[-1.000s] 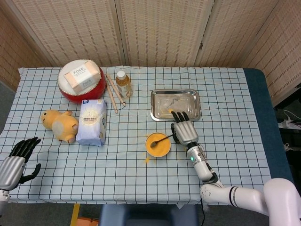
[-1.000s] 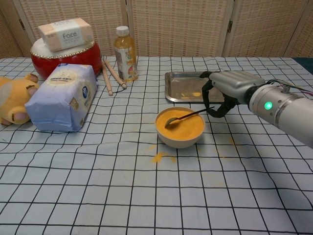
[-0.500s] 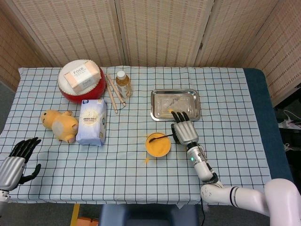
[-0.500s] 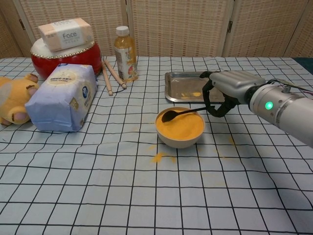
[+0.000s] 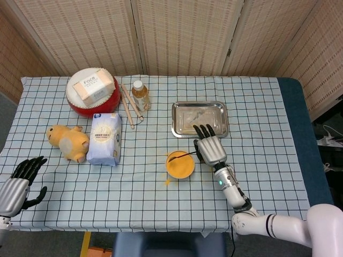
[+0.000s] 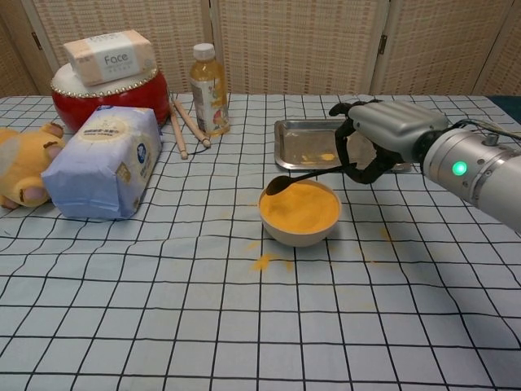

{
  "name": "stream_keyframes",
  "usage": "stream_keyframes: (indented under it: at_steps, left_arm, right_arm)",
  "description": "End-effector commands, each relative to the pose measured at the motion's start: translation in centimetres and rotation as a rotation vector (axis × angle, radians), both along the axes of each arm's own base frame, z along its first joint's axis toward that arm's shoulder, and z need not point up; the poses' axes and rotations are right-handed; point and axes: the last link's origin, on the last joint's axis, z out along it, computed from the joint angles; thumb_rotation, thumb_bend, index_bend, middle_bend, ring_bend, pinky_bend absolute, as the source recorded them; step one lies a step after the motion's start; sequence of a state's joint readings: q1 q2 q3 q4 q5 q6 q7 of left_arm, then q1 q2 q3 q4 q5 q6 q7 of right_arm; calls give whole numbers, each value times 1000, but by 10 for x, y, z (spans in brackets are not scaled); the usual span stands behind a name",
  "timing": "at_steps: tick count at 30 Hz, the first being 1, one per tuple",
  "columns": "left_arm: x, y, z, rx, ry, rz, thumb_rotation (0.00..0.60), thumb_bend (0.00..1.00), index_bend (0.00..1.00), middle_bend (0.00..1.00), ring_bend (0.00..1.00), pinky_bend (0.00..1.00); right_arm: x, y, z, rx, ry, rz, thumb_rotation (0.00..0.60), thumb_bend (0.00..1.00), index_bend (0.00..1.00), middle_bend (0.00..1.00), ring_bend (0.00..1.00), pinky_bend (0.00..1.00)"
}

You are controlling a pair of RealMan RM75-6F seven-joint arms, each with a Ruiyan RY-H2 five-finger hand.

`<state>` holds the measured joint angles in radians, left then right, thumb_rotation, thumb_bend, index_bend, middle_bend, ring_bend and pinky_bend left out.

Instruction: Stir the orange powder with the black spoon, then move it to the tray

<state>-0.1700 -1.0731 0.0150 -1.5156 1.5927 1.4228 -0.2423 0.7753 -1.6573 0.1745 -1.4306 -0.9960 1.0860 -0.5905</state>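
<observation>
One step looks partly done: right hand (image 6: 376, 140) grips the spoon (image 6: 303, 177), its empty tip just above the powder (image 6: 299, 207) in the bowl (image 6: 298, 230). Transfer to the tray (image 6: 295, 155) behind remains. Left hand (image 5: 20, 184) idles open, above the tabletop (image 6: 163, 309) near its edge.

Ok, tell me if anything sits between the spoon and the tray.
Nothing visible does. The right hand holds the black spoon over the bowl's far rim, and the tray lies just behind it with only bare tablecloth between.

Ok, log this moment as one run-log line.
right hand: holds black spoon over bowl | left hand: idle | tray: some orange powder on it
</observation>
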Motion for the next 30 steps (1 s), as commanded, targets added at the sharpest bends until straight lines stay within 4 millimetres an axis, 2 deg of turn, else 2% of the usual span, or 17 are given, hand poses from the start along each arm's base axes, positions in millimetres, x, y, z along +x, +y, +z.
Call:
stream_keyframes:
  at_steps: [1, 10, 18, 26, 30]
  left_arm:
    - [0, 0, 0, -2, 0, -1, 600, 472, 0, 0, 0, 35]
    - [1, -1, -1, -5, 3, -4, 600, 471, 0, 0, 0, 35]
    - [0, 0, -1, -1, 5, -1, 600, 472, 0, 0, 0, 35]
    - [2, 0, -3, -4, 9, -4, 600, 472, 0, 0, 0, 35]
    - [2, -1, -3, -6, 10, -7, 600, 472, 0, 0, 0, 35]
  right_arm:
    - [2, -1, 2, -11, 31, 22, 600, 492, 682, 51, 0, 45]
    - [4, -12, -7, -16, 92, 21, 600, 502, 706, 66, 0, 64]
    - [-1, -8, -9, 6, 143, 28, 600, 512, 719, 67, 0, 65]
    - [-10, 20, 13, 111, 129, -2, 600, 530, 753, 74, 0, 65]
    - [-7, 23, 21, 84, 116, 15, 600, 530, 758, 81, 0, 65]
